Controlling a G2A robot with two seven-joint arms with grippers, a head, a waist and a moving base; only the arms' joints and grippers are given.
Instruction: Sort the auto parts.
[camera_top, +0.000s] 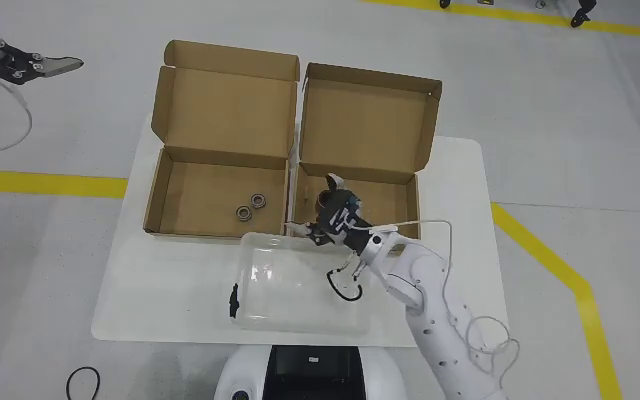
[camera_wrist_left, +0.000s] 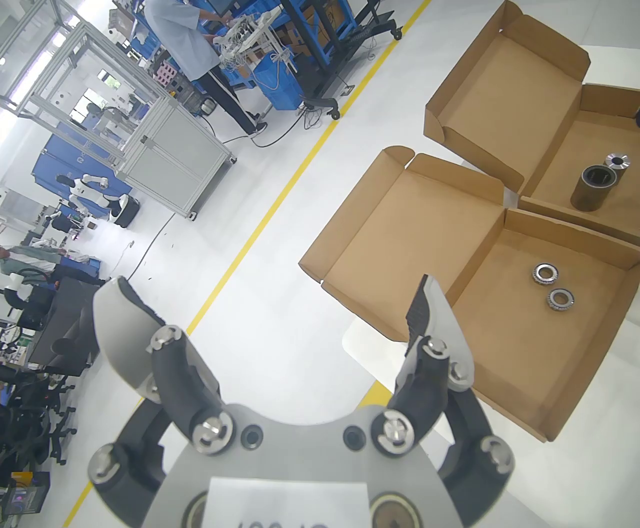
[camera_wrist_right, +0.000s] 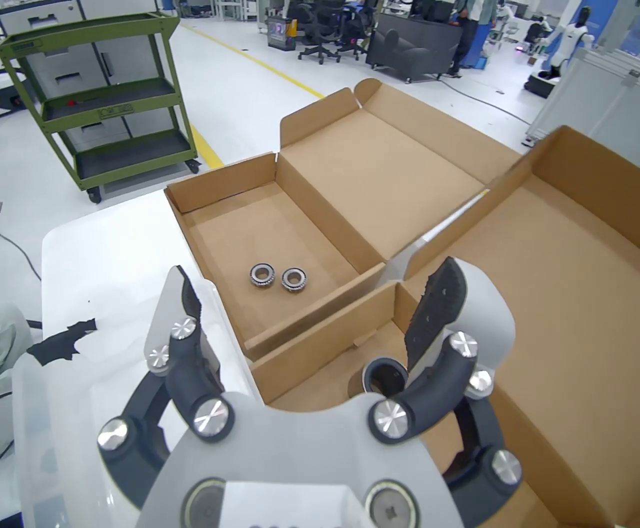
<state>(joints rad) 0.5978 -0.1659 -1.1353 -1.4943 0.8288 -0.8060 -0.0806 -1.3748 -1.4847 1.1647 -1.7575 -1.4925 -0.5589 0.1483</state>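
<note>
So the white table (camera_top: 125, 290) is the big thing here. On it sits the bearing box (camera_top: 190, 195), an open cardboard carton with its lid flipped back, and I'll use that as my anchor. Pressed against it on the robot's right is a 2nd open cardboard box (camera_top: 385, 195), same build, walls touching. Just in front of the bearing box, on the robot's side, there's a clear plastic bin (camera_top: 290, 290) right up by its front wall. The right gripper (camera_wrist_right: 315, 285) hangs just across the shared wall from the bearing box, well above the 2nd box, claws spread apart with nothing between them. The left gripper (camera_wrist_left: 272, 290) is well away from the bearing box, off the table over the floor, also spread wide and holding nothing. Across that wall from the bearing box, a dark cylinder sleeve (camera_wrist_left: 597, 187) stands upright, with a smaller silver piece (camera_wrist_left: 619, 165) just beside it. Inside the bearing box, 2 small bearings (camera_wrist_right: 262, 275) lie flat side by side. In front of it, a ragged black scrap (camera_wrist_right: 65, 342) is stuck on the bin.
</note>
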